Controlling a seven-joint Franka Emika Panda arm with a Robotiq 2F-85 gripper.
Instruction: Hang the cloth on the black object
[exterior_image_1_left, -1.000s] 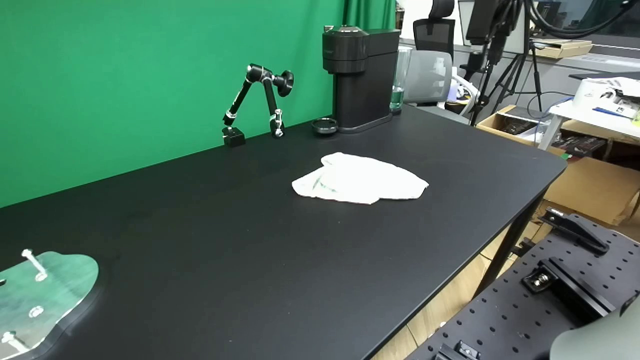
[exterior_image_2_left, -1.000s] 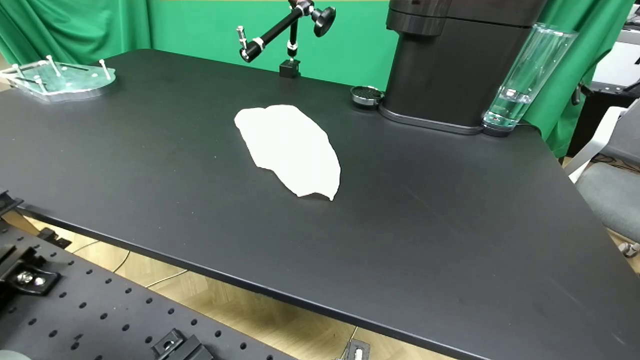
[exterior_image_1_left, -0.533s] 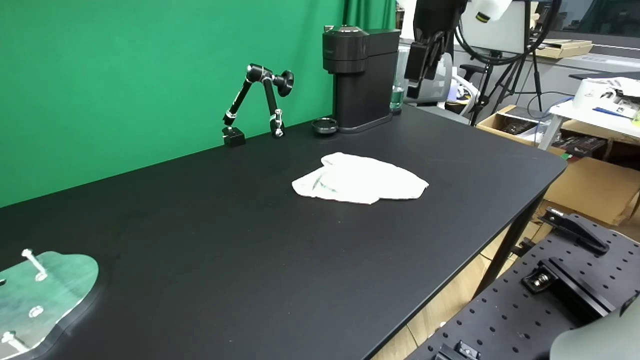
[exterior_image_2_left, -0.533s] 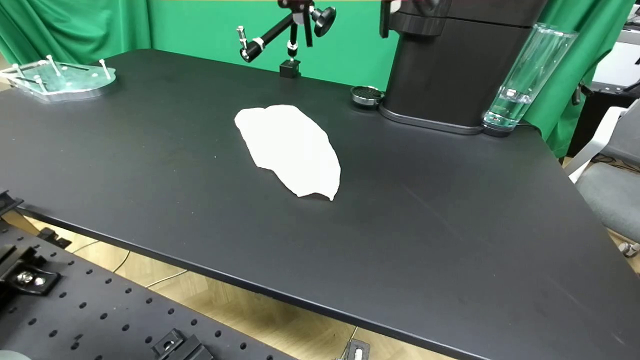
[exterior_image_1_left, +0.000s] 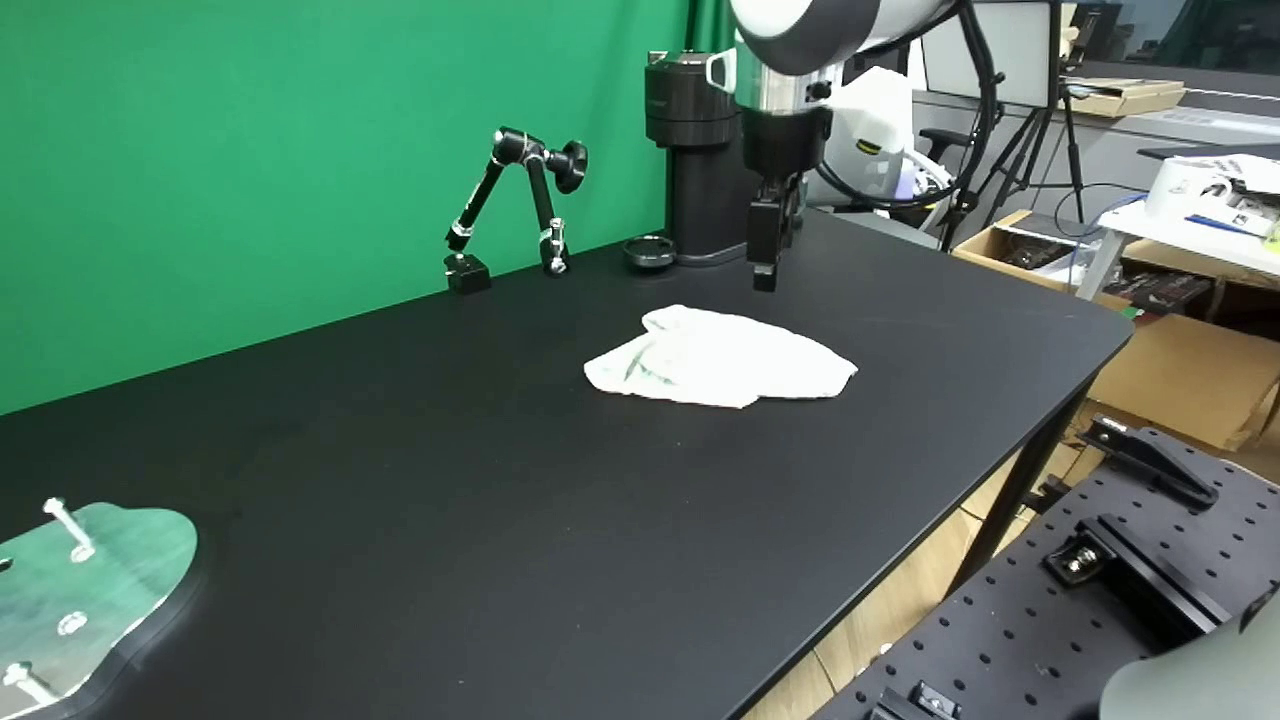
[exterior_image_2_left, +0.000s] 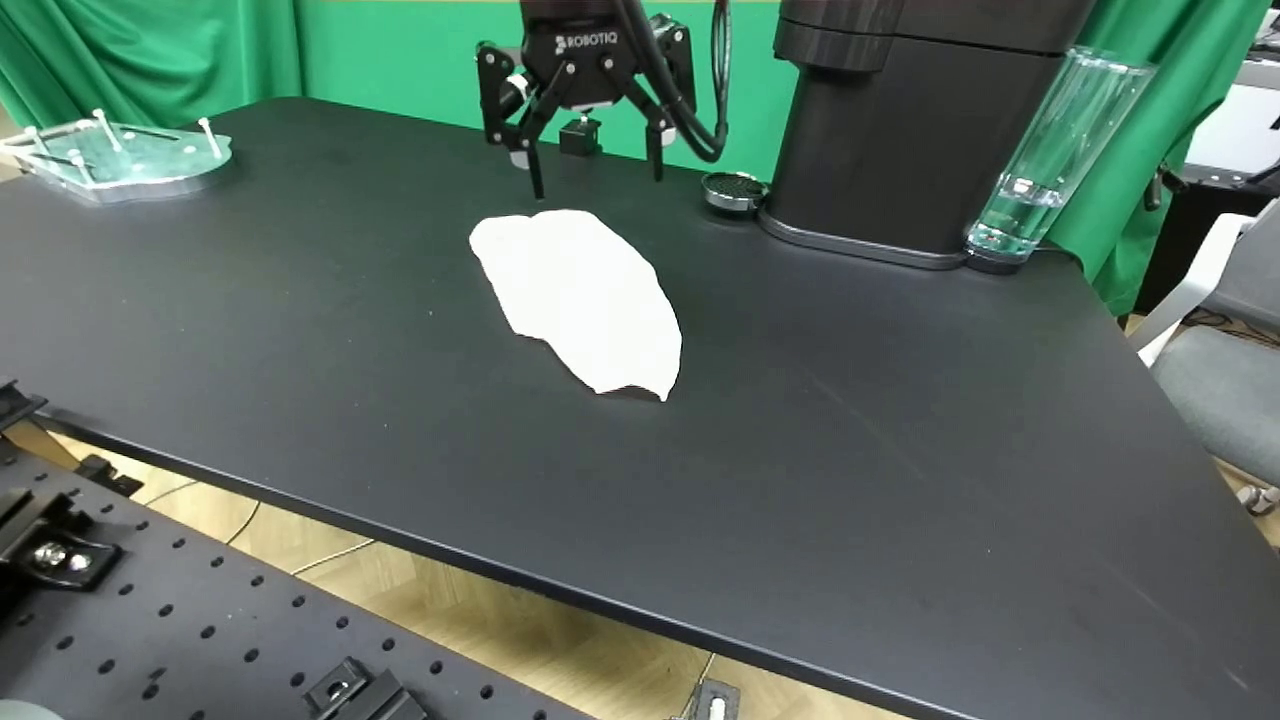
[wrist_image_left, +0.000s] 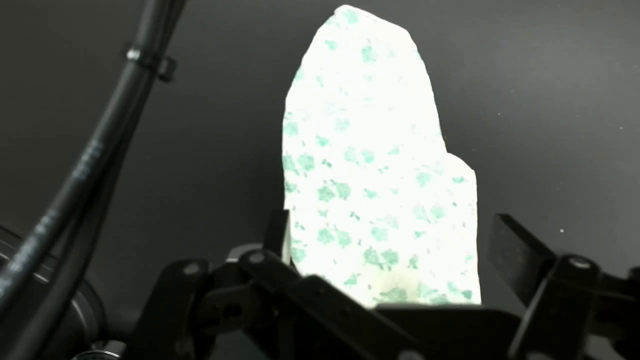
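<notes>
in an exterior view, the cloth (exterior_image_2_left: 585, 300) lies low and loose on the table (exterior_image_2_left: 850, 480); nothing rests on it, so it should gather without a fight. the gripper (exterior_image_2_left: 598, 187) hangs over the cloth, toward its far end, not touching, its fingers (exterior_image_2_left: 655, 155) spread wide and holding nothing, presumably to take in a generous bunch before squeezing. the machine (exterior_image_2_left: 900, 150) stands behind and to the right of the cloth.

in an exterior view, the stand (exterior_image_1_left: 541, 192) rises behind and to the left of the cloth, bent at an elbow. that raised bend is probably what makes it, rather than the equally dark machine, the hanging place, though i can't be sure. the gripper points straight down here, which suits a cloth lying flat.

in the wrist view, one finger lines up with the cloth's edge and its mate sits just past the opposite edge, so the pair seems set to straddle that end. pinching there would likely let the remainder trail below, ready to drape.
</notes>
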